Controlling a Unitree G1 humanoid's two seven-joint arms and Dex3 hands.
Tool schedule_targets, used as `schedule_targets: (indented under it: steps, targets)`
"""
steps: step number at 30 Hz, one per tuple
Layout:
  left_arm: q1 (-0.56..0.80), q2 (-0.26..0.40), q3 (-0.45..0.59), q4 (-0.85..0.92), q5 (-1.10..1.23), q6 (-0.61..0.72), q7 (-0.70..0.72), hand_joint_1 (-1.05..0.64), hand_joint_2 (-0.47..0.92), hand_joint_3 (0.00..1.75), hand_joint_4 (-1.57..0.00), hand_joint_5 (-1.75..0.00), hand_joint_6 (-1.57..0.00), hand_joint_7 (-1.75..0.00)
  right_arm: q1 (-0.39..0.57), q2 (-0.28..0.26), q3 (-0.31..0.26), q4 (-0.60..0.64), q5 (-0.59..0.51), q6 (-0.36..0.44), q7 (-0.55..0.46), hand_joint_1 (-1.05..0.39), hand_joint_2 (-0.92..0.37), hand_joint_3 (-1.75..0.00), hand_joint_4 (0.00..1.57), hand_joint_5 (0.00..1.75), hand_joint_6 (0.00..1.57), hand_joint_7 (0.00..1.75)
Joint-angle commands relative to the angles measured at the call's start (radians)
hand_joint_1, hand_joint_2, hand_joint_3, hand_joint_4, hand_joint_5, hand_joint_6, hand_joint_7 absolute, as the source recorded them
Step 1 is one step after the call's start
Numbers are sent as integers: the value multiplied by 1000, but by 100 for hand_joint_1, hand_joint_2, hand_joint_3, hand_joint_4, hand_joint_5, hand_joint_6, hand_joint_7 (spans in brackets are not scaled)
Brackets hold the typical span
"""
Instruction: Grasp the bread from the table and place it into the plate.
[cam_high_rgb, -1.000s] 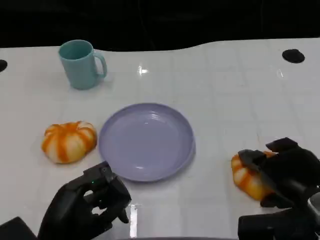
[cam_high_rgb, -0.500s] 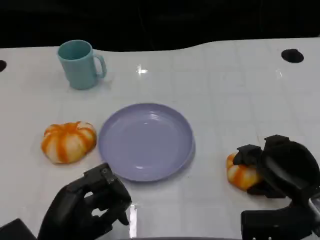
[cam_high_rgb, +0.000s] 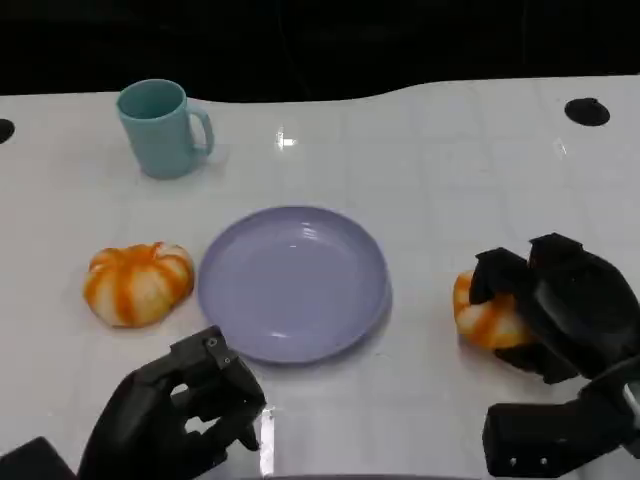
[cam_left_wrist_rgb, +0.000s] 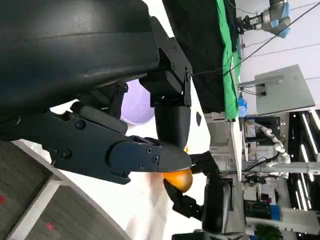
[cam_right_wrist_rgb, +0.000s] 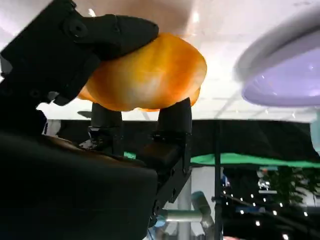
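- Right hand (cam_high_rgb: 560, 305) low at the near right of the bench (cam_high_rgb: 450, 180), wrapped around a bread (cam_high_rgb: 487, 315), fingers (cam_right_wrist_rgb: 112, 27) over one side and under the other.
- Bread to the right of the purple plate (cam_high_rgb: 292, 282), apart from it; possibly just off the bench, hard to tell.
- Left hand (cam_high_rgb: 180, 415) near the front edge, just short of the plate, curled in on nothing.
- Second bread (cam_high_rgb: 137, 282) left of the plate; teal mug (cam_high_rgb: 160, 128) farther back.
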Motion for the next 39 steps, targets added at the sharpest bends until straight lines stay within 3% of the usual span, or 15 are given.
schedule_targets:
  steps: [1, 7, 14, 22, 35, 36, 37, 39]
  targets:
    - [-4, 5, 5, -4, -12, 8, 5, -54, 92, 32, -65, -175, -59, -152, -47, 14, -16, 2, 47, -44, -38, -12, -31, -134, 98, 175, 79, 169]
    - [-9, 7, 5, 5, 1, -2, 6, -55, 92, 32, -67, -175, -59, -152, -101, 69, -10, 22, 125, -118, -10, -16, -41, -121, 98, 175, 73, 175]
    - [-1, 0, -3, 1, 2, 6, 9, -55, 92, 31, -67, -175, -59, -153, -175, 152, 9, 63, 190, -154, 88, -18, -31, -132, 98, 175, 73, 175]
    - [18, -1, -11, -11, 14, -16, 7, -53, 92, 32, -66, -175, -58, -154, -281, 260, 43, 224, 194, -180, 91, -20, -28, -142, 101, 175, 77, 172]
    - [28, -1, -28, -22, 5, 1, 2, -54, 92, 31, -64, -175, -56, -154, -476, 423, 59, 531, 220, -153, 89, -17, -30, -136, 98, 175, 72, 171]
    - [29, -2, -30, -26, 4, 5, 4, -54, 92, 30, -64, -175, -56, -154, -491, 434, 59, 551, 222, -143, 93, -18, -30, -136, 97, 175, 72, 170]
    - [31, -3, -32, -30, 6, 8, 7, -54, 92, 30, -63, -175, -57, -154, -503, 442, 57, 568, 228, -139, 100, -20, -32, -130, 93, 175, 73, 153]
    - [32, -3, -34, -35, 6, 10, 8, -53, 92, 30, -63, -175, -57, -154, -522, 460, 45, 596, 250, -126, 126, -19, -34, -126, 89, 175, 76, 139]
